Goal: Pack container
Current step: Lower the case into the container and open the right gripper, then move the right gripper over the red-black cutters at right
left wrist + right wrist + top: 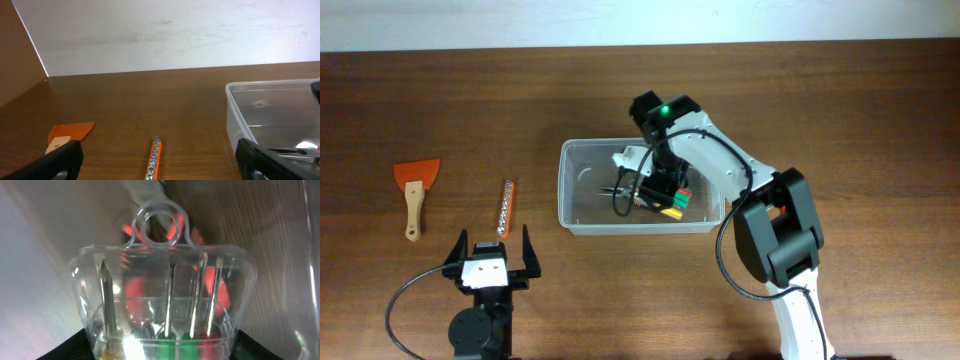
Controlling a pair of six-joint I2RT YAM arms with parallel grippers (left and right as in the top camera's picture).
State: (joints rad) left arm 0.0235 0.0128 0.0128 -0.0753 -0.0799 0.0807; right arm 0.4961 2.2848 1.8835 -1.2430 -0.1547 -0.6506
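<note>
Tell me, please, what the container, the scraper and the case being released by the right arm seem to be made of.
Container: clear, glossy plastic, probably; the table's grain shows through its walls. Scraper: orange blade, likely matte plastic, on a pale handle that looks like bare wood. Case in the right end effector: transparent hard plastic, with glints; the screwdrivers inside have metal-looking shafts.

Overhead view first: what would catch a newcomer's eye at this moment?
The right gripper reaches down into the clear container at mid-table, releasing a transparent screwdriver pack that fills the right wrist view. Next comes the left gripper, standing wide open near the front edge. An orange scraper and a bit strip lie on the wood to the container's left.
</note>
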